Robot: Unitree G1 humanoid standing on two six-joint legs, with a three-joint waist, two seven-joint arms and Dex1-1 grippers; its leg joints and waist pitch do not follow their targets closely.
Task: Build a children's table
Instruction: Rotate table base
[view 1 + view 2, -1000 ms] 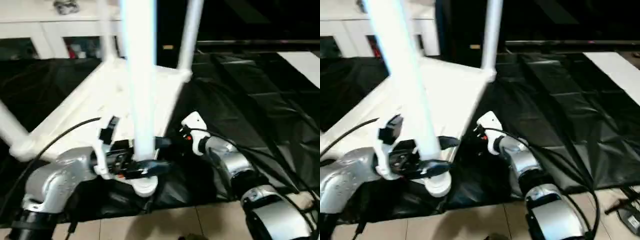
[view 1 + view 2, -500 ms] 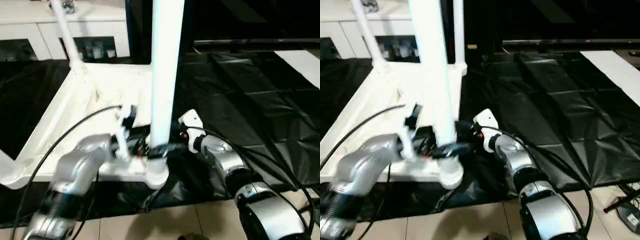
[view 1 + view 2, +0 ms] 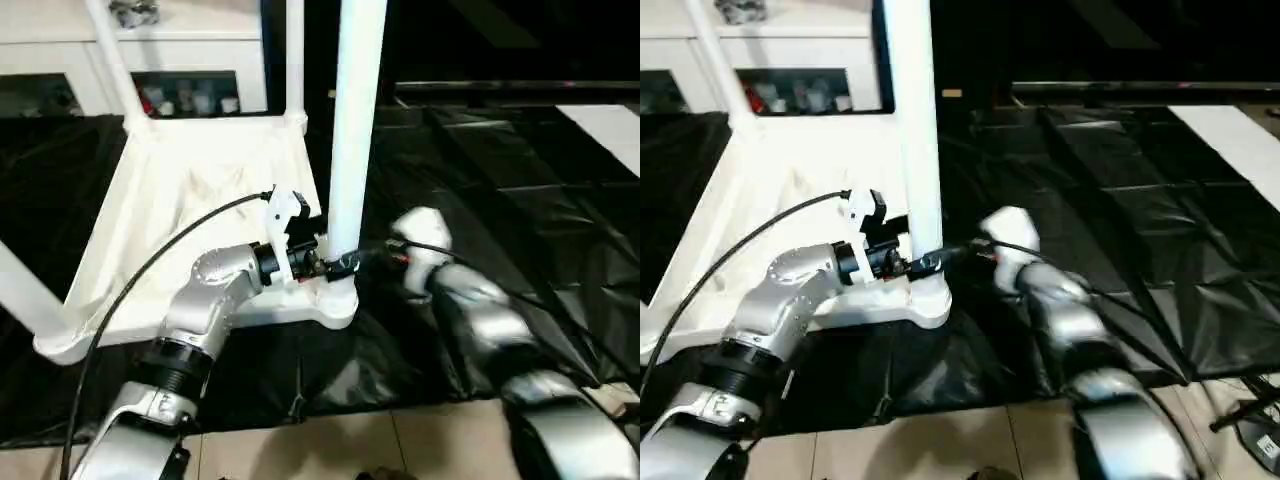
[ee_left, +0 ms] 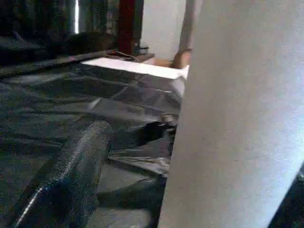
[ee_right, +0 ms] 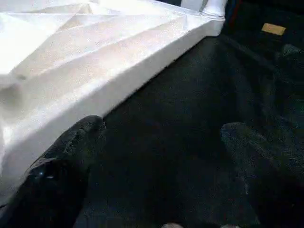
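The left gripper clasps the near leg low so it stands seated in the upturned tabletop's corner socket, while the right gripper's fingers hang released beside the rim.

I see a white tabletop and white legs on a black sheet; my forearms are silver, fingers black, beige tile floor.
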